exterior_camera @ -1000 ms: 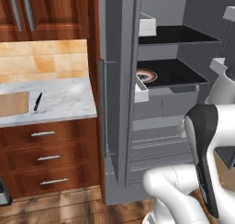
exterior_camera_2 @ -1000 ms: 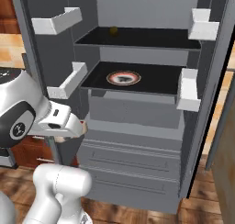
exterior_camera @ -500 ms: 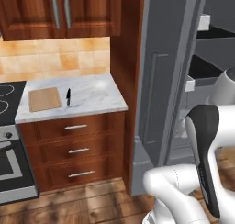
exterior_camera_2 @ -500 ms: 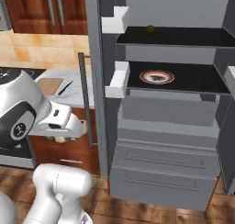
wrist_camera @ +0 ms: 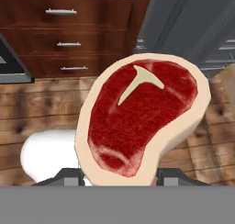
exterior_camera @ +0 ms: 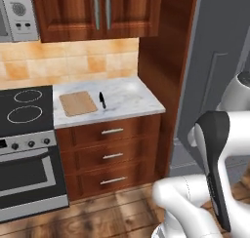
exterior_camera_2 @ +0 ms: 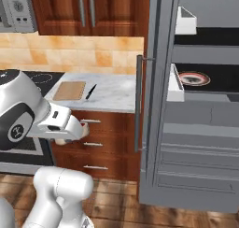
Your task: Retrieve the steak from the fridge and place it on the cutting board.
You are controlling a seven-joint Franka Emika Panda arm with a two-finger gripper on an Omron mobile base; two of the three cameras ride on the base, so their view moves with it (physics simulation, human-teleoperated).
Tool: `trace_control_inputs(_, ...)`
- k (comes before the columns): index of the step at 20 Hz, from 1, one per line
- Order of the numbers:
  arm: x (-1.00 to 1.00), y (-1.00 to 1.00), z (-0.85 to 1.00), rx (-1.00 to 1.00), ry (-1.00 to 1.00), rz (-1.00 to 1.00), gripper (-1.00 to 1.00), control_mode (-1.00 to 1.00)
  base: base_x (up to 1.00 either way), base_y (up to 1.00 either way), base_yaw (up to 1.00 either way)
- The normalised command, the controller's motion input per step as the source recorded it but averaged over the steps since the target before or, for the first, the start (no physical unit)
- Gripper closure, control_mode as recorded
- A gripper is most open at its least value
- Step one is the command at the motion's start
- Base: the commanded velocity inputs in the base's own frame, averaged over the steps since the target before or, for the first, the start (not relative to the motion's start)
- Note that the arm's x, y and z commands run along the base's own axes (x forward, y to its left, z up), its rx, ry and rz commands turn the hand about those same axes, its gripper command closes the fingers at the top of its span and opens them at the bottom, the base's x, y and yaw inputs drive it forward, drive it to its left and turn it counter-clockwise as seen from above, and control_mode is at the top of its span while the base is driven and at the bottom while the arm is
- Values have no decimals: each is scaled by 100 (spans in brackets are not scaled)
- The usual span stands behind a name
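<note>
Steak (wrist_camera: 144,115): held in the end effector (wrist_camera: 120,176), jaws narrowed on its lower edge, above the wooden floor (wrist_camera: 41,108), before the drawers (wrist_camera: 64,32).
Cutting board (exterior_camera: 77,103): laid flat on the marble table (exterior_camera: 129,98), bare; black knife (exterior_camera: 102,100) just beside its right edge.
Stove (exterior_camera: 24,105): left of the table.
Fridge (exterior_camera_2: 196,129): door open; red-ringed plate (exterior_camera_2: 193,78) on a black shelf; white bin (exterior_camera_2: 175,84) on the door.
No writing is legible.

- The flat light-tan wooden cutting board (exterior_camera: 78,103) lay on the white marble counter (exterior_camera: 132,98) by its left edge, beside the black stovetop (exterior_camera: 24,108).
- A small black knife (exterior_camera: 102,100) lay just right of it.
</note>
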Motion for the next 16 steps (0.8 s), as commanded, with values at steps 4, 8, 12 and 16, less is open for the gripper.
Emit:
trace_control_inputs(4,0,0,0,0,0,0,100,100,8,61,4)
trace_control_inputs(8,0,0,0,0,0,0,100,100,24,86,9)
trace_control_inputs(12,0,0,0,0,0,0,100,100,50,82,5)
trace_control_inputs(16,0,0,0,0,0,0,100,100,71,47,0)
